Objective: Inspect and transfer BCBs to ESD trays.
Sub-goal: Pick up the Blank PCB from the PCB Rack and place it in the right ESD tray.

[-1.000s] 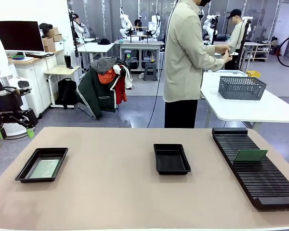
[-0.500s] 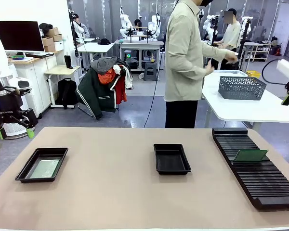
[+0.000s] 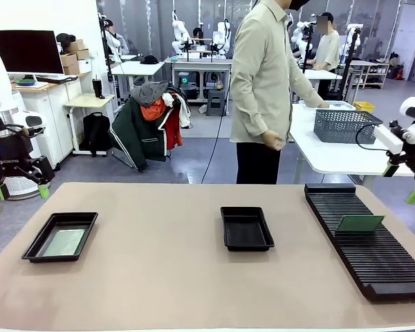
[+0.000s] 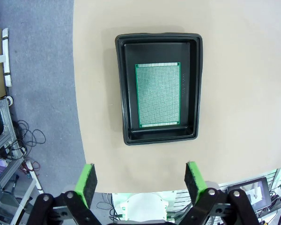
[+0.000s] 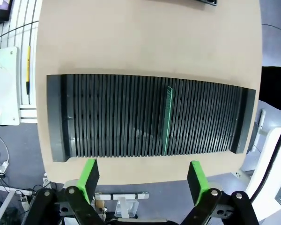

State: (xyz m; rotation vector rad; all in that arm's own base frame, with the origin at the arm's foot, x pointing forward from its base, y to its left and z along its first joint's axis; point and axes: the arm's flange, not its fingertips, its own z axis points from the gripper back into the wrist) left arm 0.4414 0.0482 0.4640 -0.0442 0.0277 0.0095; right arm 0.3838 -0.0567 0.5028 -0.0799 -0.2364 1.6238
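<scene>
Boards first: 1 BCB [image 5: 167, 119] stands on edge in a slot of the ribbed rack [image 5: 107, 117], kept upright, I judge, so a pincer can take it by its top edge. From above it reads as a thin green line. Another BCB [image 4: 159, 95] lies flat in the left ESD tray [image 4: 124, 93], pale speckled face up inside a green border. The middle ESD tray [image 3: 247, 229] sits bare, likely the next home. My right pincer [image 5: 143, 180] hangs above the rack, jaws wide, holding nothing. My left pincer [image 4: 141, 182] hovers over the filled tray, equally spread and empty.
</scene>
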